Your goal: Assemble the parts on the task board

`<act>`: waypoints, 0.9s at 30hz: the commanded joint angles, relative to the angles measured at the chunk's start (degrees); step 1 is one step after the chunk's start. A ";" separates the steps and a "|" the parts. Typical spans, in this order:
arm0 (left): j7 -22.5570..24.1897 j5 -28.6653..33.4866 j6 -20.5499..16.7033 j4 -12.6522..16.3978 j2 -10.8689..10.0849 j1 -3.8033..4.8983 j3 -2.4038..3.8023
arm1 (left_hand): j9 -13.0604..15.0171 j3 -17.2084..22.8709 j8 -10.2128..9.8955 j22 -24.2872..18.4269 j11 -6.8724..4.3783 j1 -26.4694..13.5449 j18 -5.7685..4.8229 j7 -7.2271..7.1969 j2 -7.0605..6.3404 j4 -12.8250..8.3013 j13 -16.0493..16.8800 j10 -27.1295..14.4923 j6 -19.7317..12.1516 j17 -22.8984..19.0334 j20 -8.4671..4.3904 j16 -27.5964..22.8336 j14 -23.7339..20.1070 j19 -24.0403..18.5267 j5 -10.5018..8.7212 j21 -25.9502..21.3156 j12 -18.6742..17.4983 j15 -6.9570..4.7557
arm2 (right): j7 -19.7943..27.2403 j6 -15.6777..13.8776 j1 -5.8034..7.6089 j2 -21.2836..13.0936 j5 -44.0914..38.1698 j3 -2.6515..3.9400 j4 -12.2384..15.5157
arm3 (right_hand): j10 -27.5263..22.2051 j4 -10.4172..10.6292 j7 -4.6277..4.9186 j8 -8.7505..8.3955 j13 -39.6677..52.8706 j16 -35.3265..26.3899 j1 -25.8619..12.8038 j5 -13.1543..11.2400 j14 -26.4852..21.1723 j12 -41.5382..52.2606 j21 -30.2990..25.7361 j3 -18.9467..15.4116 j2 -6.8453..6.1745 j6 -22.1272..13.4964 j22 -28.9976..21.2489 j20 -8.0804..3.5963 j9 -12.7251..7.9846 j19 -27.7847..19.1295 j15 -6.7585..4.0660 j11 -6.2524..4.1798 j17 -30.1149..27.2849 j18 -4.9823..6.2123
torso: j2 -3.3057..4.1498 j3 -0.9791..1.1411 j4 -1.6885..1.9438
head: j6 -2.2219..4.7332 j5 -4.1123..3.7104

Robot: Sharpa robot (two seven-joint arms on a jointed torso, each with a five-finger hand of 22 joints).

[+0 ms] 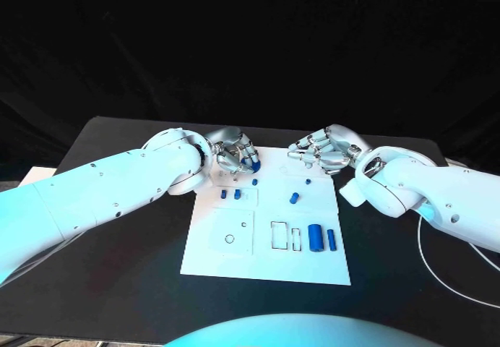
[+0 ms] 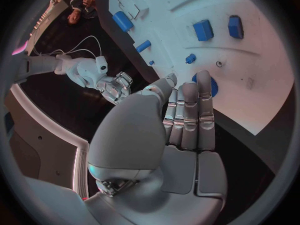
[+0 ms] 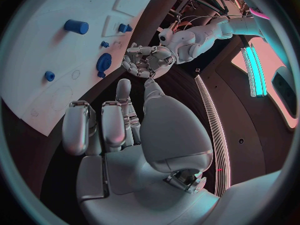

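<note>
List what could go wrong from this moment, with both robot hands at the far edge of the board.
1. The left robot hand hangs right over a blue disc part near the far edge of the task board; a clumsy pinch may nudge it off the edge.
2. The right robot hand sits close across from it, so the two might collide if both reach inward.
3. Small blue pegs lie loose close by and may get swept aside.

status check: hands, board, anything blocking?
Left hand over the board's far edge, a blue part at its fingertips; grip unclear. Right hand curled, holding nothing. Task board carries loose blue parts. Nothing blocking.
</note>
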 commanded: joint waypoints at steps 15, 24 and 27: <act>1.48 -18.28 3.63 -5.56 5.21 -0.30 -1.34 | -7.95 -2.06 -7.59 19.39 -0.82 -4.49 -3.57 -1.25 -2.57 0.91 -10.86 6.87 7.97 22.30 -0.94 26.05 18.35 18.41 -0.57 23.31 -7.88 -1.14 | 0.77 0.82 -0.07 0.37 -0.14 -0.01 0.00 | -0.32 -0.01 0.00 0.08 -0.09 -0.21 0.34 0.61 1.77 0.21 -0.18 -0.45 0.53 -0.39 0.01 0.03 0.09 -0.14 0.45 -0.01 0.14 0.47 | 0.09 -0.01 -0.05 | 0.08 -0.82; 0.90 -18.97 4.63 -6.31 5.96 -0.54 -1.41 | -8.91 -2.94 -8.57 22.69 -1.07 -4.79 -4.29 -1.29 -2.28 1.14 -12.26 8.99 9.78 22.22 -1.21 26.63 19.06 20.08 -0.73 26.85 -9.17 -1.47 | 0.85 0.61 -0.07 0.47 -0.14 -0.01 0.02 | -0.33 -0.02 -0.01 0.08 -0.10 -0.19 0.43 0.76 1.78 0.22 -0.18 -0.50 0.61 -0.39 0.02 0.03 0.09 -0.13 0.44 -0.01 0.18 0.47 | 0.01 -0.01 0.04 | -0.03 -1.04; 1.08 -19.01 4.47 -6.73 6.30 -0.83 -1.42 | -9.04 -3.00 -8.70 23.10 -1.16 -4.72 -4.36 -1.38 -2.19 1.12 -12.47 9.34 10.12 22.00 -1.29 26.59 19.12 20.29 -0.72 27.28 -9.41 -1.51 | 0.89 0.55 -0.07 0.55 -0.14 -0.01 0.00 | -0.33 -0.02 -0.01 0.08 -0.10 -0.19 0.43 0.76 1.78 0.22 -0.18 -0.50 0.61 -0.39 0.02 0.03 0.09 -0.13 0.44 -0.01 0.18 0.47 | -0.01 -0.01 -0.01 | -0.06 -1.02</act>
